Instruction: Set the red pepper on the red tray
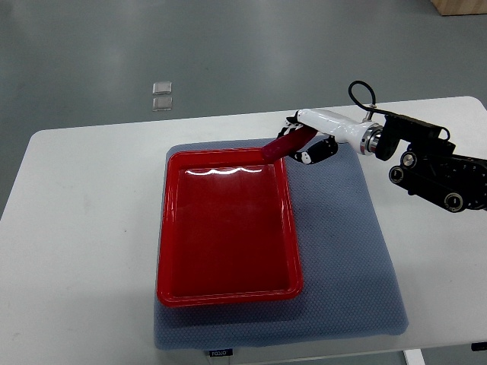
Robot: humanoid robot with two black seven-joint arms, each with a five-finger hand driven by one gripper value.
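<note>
The red tray point(227, 228) lies empty on a blue-grey mat in the middle of the white table. My right hand point(308, 137) comes in from the right edge and is shut on a dark red pepper point(285, 144). The pepper hangs slanted, its lower tip over the tray's far right corner. The left arm is out of view.
The blue-grey mat point(342, 251) lies under the tray and reaches to the table's near edge. The white table point(84, 228) sits over a grey floor. Two small clear squares point(161, 95) lie on the floor beyond the table.
</note>
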